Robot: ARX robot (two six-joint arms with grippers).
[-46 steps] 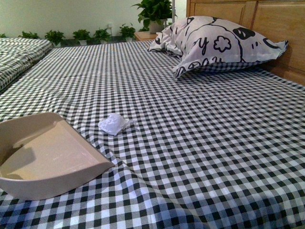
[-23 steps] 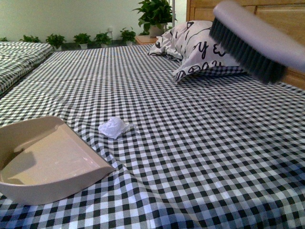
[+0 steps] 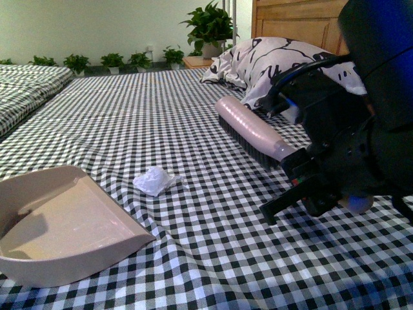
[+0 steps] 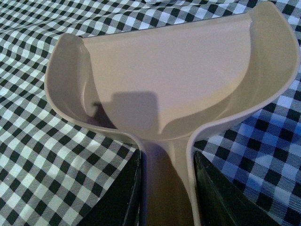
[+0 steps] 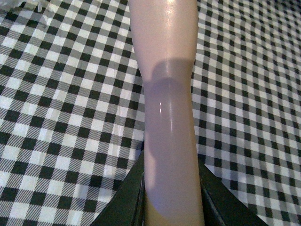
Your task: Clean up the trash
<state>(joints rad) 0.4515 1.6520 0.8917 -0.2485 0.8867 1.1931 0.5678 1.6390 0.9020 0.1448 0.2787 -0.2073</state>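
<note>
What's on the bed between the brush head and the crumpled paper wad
Nothing but bare checkered sheet. In the front view, the brush held by the right hand sits apart from the paper wad, with no object between them.

Dustpan (image 3: 61, 226): left part cut off by the front view's edge.
Brush (image 3: 248, 129): handle partly hidden inside right pincer (image 3: 293, 161).
Pillow (image 3: 271, 58): partly hidden behind the right arm.
</note>
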